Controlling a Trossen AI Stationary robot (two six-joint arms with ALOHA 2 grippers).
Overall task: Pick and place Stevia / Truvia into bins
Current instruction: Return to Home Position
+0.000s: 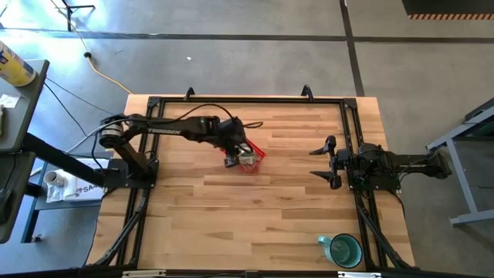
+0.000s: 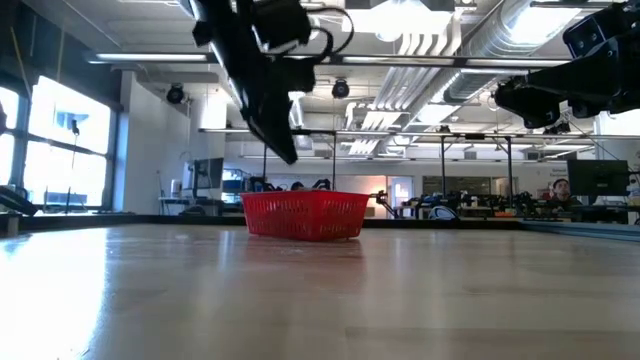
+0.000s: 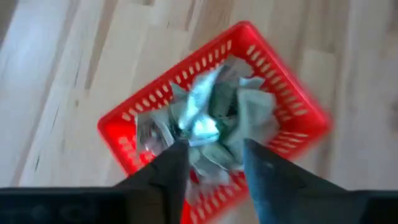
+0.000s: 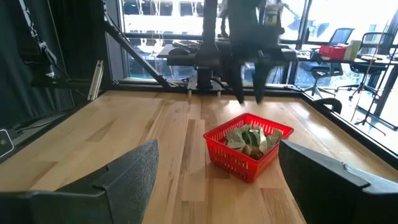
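High view: one red basket [image 1: 257, 154], packets [image 3: 249, 112] heaped uncountable; left claw [image 3: 214, 149] above, parted, empty; right claw [image 1: 315, 163] wide.

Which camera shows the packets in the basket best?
Left wrist view: it looks down into the basket at the heaped packets. Right wrist view shows them farther off, from the side. High view: a pale patch by the left end effector. Low view: only the basket's wall.

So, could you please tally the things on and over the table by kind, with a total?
Red basket: 1
Teal mug: 1
Claws: 2, left claw open over the basket, right claw open, well clear of it
Sweetener packets: heaped in the basket, too jumbled to count
Total: 4, plus the packets
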